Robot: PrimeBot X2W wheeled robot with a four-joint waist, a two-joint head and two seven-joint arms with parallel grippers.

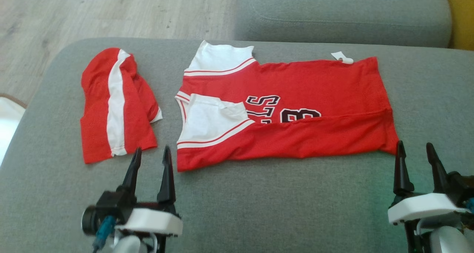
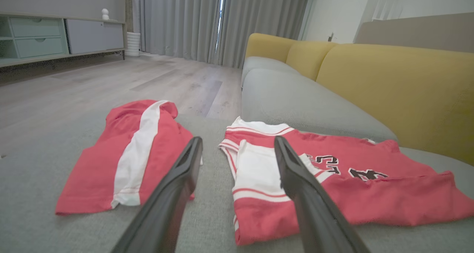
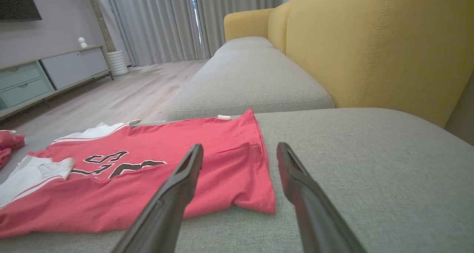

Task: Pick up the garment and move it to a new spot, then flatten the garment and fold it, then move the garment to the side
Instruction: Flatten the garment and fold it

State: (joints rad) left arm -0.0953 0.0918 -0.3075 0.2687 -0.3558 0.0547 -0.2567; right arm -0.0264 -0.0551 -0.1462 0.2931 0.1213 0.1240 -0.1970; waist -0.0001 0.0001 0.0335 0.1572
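Head view, left end effector point(image 1: 152, 149): fingers wide apart and holding nothing. Its tips are at the near edge of the gap between the two garments.
Head view, right end effector point(image 1: 414, 144): fingers wide apart and holding nothing. One tip is just beside the jersey's near right corner; I cannot tell whether it touches.
Head view, count: two end effectors and two garments, all over one grey sofa seat point(image 1: 259, 208).
Head view, jersey point(image 1: 314, 79): red, lying flat across the seat between the arms. The white sleeves are toward the left. The near long edge is folded over, covering part of the dark figures.
Head view, folded red-and-white garment point(image 1: 97, 108): lies left of the jersey, apart from it.
Left wrist view, left end effector point(image 2: 237, 140): fingers spread with nothing between them, above the seat. The folded garment lies beyond one finger and the jersey's sleeve end beyond the other.
Right wrist view, right end effector point(image 3: 240, 145): fingers spread and empty, with the jersey's hem corner between them in the picture.
Right wrist view, jersey point(image 3: 111, 193): the folded-over edge faces the camera.
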